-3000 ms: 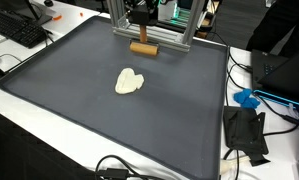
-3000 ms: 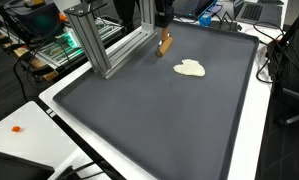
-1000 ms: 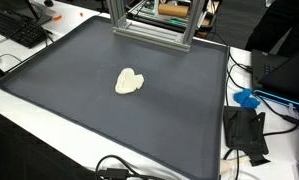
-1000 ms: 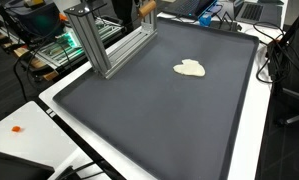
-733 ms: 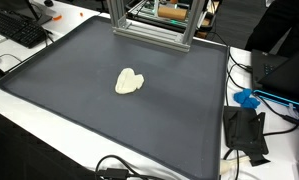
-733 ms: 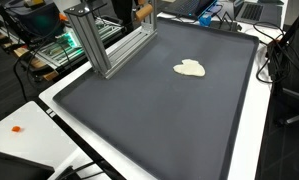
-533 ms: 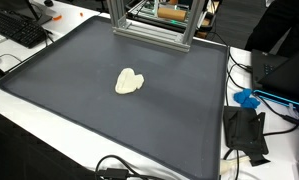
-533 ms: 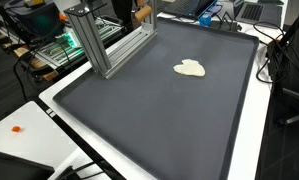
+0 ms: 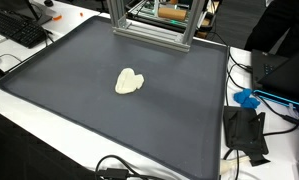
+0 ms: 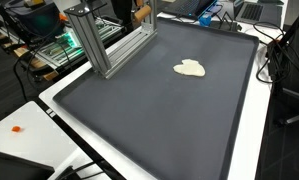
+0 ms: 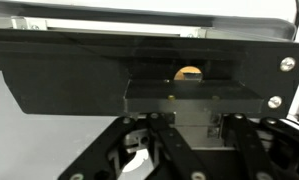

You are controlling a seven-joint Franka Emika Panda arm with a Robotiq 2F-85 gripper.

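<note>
Wooden piece: a short brown wooden cylinder is up off the mat at the far edge of the scene, behind the posts of the frame. It also shows at the top of an exterior view, and its rounded end shows in the wrist view.
Gripper: the gripper is partly closed around the grey block that holds the cylinder, whose end peeks out above the dark fingers. In both exterior views the cylinder shows plainly.
Frame: a silver aluminium bar frame stands on the far edge of the mat, directly in front of the cylinder.
Mat: a large dark grey mat covers most of the white counter.
Lump: 1 pale cream, dough-like lump lies near the middle of the mat, well apart from the cylinder and frame.
Edges: a black keyboard sits on the counter beyond 1 corner of the mat, and a small blue object lies off the opposite side.
</note>
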